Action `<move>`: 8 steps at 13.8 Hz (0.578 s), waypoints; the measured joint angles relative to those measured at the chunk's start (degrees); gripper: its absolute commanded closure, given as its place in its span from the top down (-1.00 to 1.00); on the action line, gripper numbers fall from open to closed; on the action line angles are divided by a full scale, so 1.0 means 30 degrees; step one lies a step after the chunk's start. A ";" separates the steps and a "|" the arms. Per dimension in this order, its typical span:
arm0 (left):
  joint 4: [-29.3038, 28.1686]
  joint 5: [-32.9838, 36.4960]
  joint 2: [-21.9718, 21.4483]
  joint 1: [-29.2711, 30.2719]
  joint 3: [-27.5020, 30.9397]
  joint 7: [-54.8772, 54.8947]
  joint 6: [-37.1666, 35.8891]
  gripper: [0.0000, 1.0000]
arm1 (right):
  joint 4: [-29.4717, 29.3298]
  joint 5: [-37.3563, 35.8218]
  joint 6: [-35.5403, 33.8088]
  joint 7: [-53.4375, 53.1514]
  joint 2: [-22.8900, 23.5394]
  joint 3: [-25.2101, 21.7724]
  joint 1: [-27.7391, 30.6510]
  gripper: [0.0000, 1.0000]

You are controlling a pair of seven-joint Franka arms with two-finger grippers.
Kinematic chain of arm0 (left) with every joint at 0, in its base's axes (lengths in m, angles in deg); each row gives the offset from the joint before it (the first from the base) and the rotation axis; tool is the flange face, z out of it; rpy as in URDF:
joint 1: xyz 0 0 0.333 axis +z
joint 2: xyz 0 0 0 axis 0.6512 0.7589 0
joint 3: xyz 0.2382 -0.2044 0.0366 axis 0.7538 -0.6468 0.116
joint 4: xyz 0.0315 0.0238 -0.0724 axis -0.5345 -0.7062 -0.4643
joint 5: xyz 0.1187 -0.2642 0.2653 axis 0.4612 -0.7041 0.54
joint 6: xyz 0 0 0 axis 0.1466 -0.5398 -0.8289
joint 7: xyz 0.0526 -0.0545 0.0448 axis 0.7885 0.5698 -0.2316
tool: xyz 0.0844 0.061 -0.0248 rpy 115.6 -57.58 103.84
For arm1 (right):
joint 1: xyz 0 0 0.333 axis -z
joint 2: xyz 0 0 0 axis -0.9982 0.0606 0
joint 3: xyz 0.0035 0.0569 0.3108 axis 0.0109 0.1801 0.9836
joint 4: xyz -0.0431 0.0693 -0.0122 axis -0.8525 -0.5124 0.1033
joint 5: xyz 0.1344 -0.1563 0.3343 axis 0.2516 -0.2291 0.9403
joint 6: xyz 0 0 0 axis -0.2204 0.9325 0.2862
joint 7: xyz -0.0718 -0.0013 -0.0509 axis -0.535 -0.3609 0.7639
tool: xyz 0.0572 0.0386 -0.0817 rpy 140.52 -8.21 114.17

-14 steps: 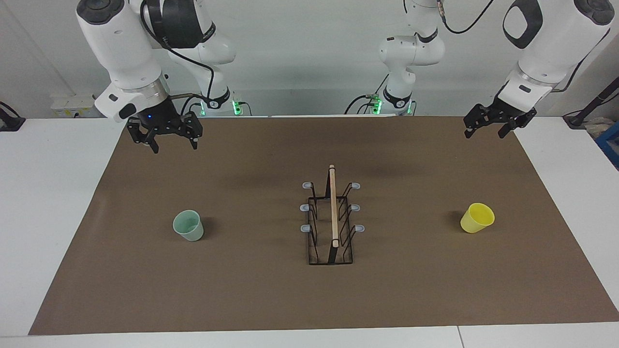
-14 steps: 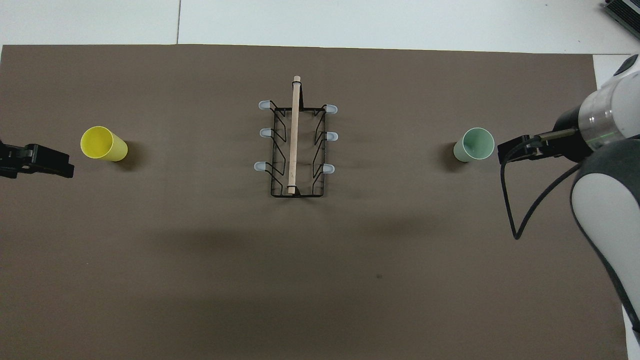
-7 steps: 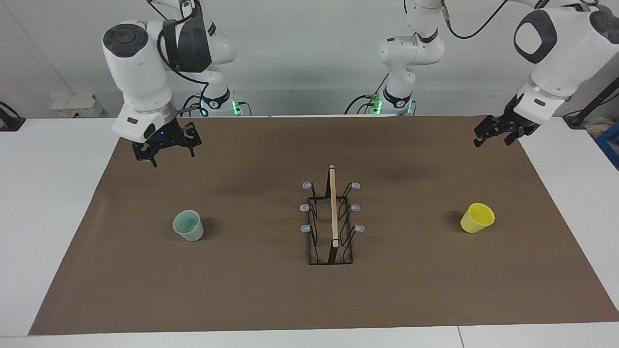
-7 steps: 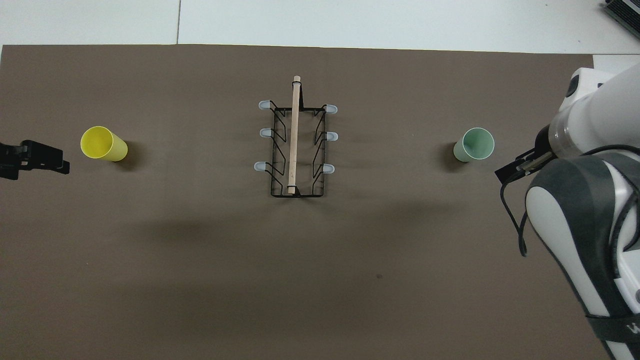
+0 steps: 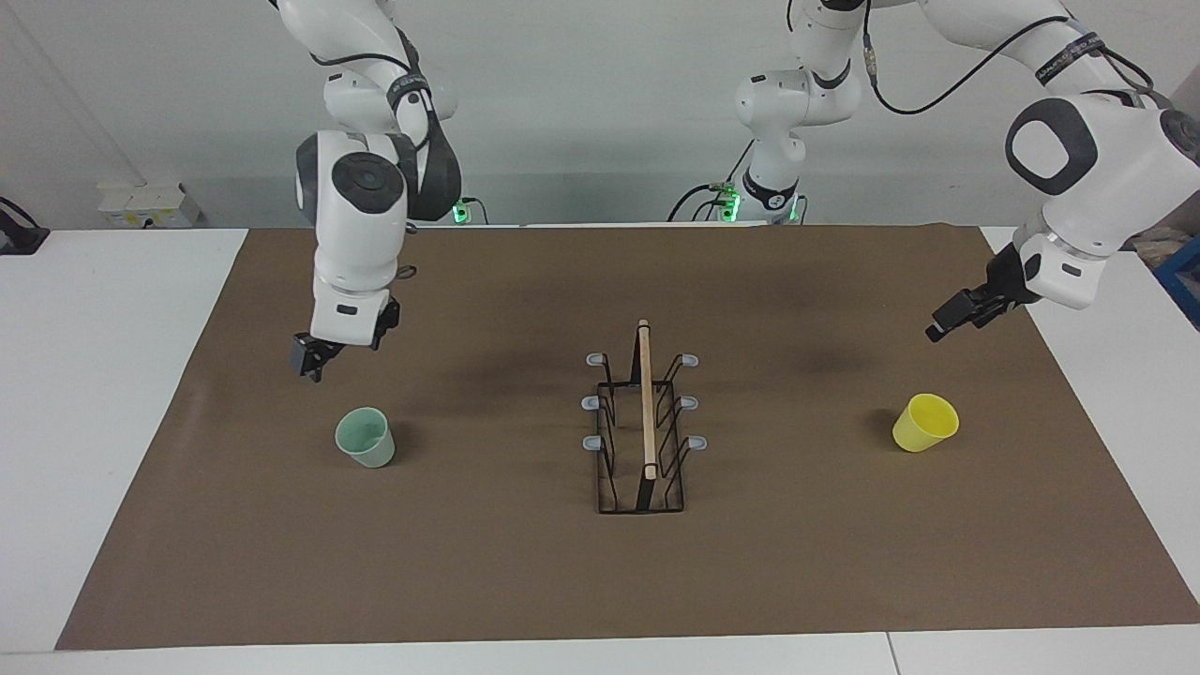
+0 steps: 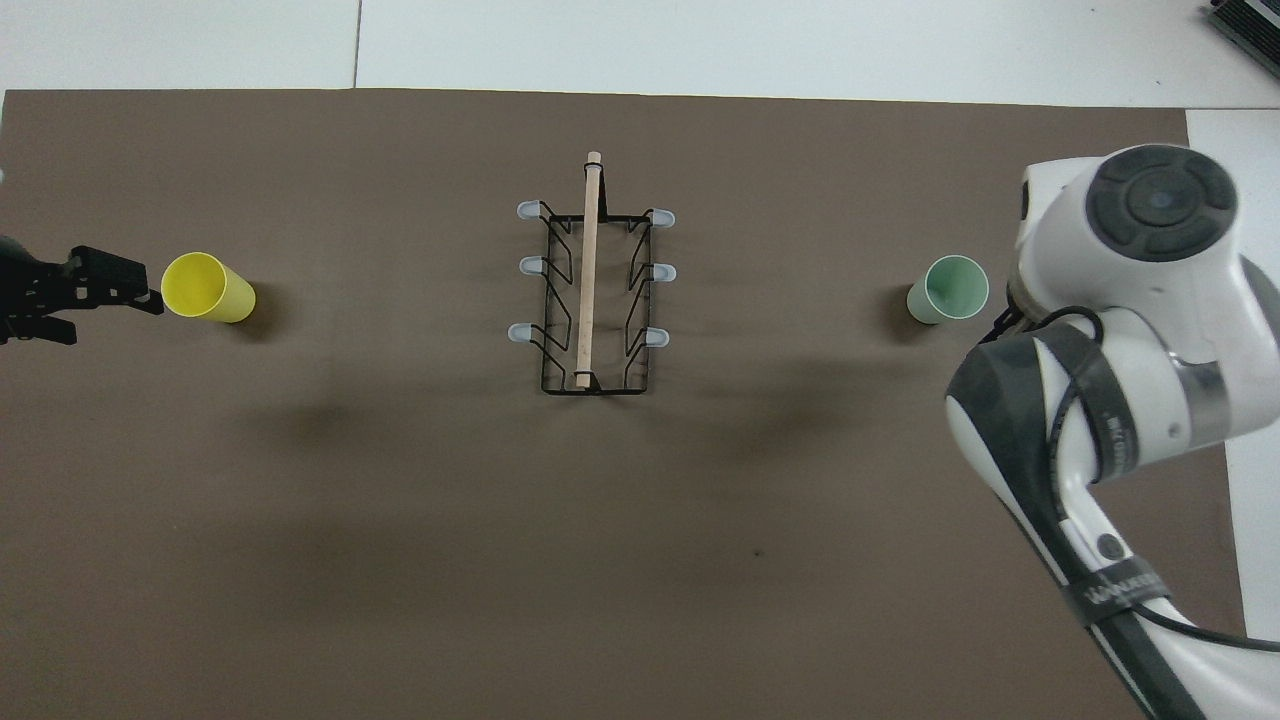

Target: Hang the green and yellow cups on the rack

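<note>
Both arms have dropped toward their targets: the right gripper (image 5: 314, 361) hangs near the green cup (image 5: 365, 438), the left gripper (image 5: 947, 323) near the yellow cup (image 5: 925, 423) (jaws released, cups upright on the bench (image 5: 525, 581)); the rack (image 5: 643, 422) stands between, unmoved.

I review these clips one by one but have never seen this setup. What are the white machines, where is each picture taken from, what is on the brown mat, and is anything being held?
The white machines are two robot arms with two-finger grippers. One picture looks at them from across the table; the other looks steeply down from above their own end.

On the brown mat stand a black wire rack with a wooden rod on top, a green cup toward the right arm's end and a yellow cup toward the left arm's end.

Nothing is held. The right gripper hangs in the air near the green cup, and the left gripper near the yellow cup; both are open and empty.
</note>
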 measured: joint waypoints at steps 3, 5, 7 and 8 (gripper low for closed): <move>0.0562 -0.1392 0.1099 0.0499 0.0018 -0.3459 0.0530 1.00 | 0.0015 -0.2689 0.0956 0.0003 0.1498 0.0011 -0.0662 1.00; 0.2195 -0.1927 0.2585 0.0676 0.0031 -0.5796 0.0514 1.00 | -0.0001 -0.4377 0.1307 0.0058 0.2239 0.0024 -0.0918 1.00; 0.4018 -0.2382 0.4362 0.1107 0.0064 -0.7842 0.0279 1.00 | -0.0127 -0.5867 0.1312 0.0079 0.2978 0.0034 -0.1555 1.00; 0.4964 -0.2766 0.5313 0.1550 0.0079 -0.8516 0.0068 1.00 | -0.0245 -0.6510 0.1311 0.0079 0.3373 0.0037 -0.1894 1.00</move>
